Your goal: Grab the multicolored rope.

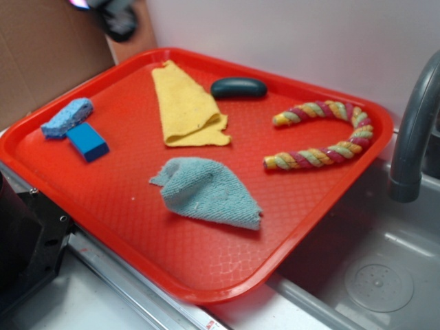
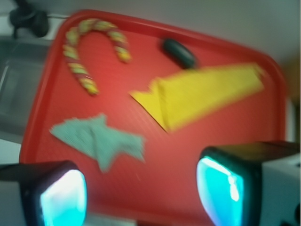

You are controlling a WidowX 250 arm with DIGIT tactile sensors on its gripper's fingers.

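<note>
Multicolored rope (image 1: 323, 135) first: we see it bent into a horseshoe on the right part of the red tray (image 1: 206, 275), its two ends pointing toward the tray's middle, nothing touching it. In the wrist view the same rope (image 2: 89, 47) arches at the tray's upper left corner, blurred but plain enough.

Left of it we have the yellow cloth (image 1: 185, 110), folded into a long wedge, with a dark oval object (image 1: 238, 87) just beside its upper right edge. Nearer the camera lies the light blue towel (image 1: 210, 192), crumpled, apart from both cloth and rope. Over on the tray's left side a blue sponge (image 1: 67, 118) touches a blue block (image 1: 88, 141).

The end effector (image 2: 141, 188) is wide open in the wrist view, its two fingers (image 2: 63, 195) glowing cyan at the bottom edge with bare tray between them, holding nothing. It hangs well apart from the rope. A grey faucet (image 1: 416, 130) stands over the sink at right.
</note>
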